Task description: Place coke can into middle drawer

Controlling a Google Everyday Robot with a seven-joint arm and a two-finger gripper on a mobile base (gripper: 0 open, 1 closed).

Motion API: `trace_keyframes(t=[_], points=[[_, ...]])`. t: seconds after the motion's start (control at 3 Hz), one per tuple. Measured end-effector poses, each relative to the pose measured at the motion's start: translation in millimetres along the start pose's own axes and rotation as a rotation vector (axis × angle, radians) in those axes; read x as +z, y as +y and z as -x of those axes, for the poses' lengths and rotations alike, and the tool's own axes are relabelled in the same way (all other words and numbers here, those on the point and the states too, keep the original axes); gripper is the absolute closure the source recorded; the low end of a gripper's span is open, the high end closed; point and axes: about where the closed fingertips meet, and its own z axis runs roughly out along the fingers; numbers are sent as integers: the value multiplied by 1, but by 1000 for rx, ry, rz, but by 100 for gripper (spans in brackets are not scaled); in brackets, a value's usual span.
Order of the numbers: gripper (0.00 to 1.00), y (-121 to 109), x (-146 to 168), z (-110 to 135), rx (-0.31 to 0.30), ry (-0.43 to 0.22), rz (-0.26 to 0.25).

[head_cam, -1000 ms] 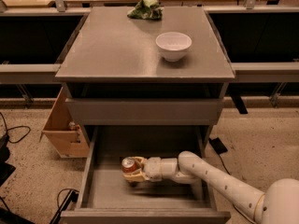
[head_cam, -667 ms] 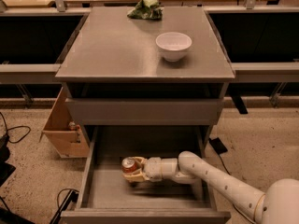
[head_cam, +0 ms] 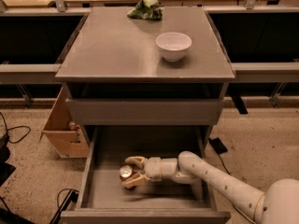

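Observation:
The coke can (head_cam: 125, 173) stands upright on the floor of the open middle drawer (head_cam: 154, 197), left of centre, its silver top facing up. My gripper (head_cam: 133, 171) reaches in from the right, low inside the drawer, with its pale fingers (head_cam: 135, 160) spread on either side of the can. The far finger stands a little off the can and the near one lies by its base. The white arm runs off to the lower right.
A white bowl (head_cam: 173, 45) and a crumpled green bag (head_cam: 145, 9) sit on the cabinet top (head_cam: 107, 50). The shallower upper drawer (head_cam: 145, 111) is slightly out above my arm. A cardboard box (head_cam: 63, 132) stands left of the cabinet, with cables on the floor.
The fingers have spread apart from the can, which now stands on the drawer floor slightly left of where it was held. The arm has barely moved.

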Motion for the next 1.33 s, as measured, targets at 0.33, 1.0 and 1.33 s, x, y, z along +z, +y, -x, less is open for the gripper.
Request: trace_keyframes(t=[0.33,1.0,1.33], points=[[0,0,0,0,0,0,0],[0,5,2,11,-25,-9,18],[0,26,-15,35,-64,25,57]])
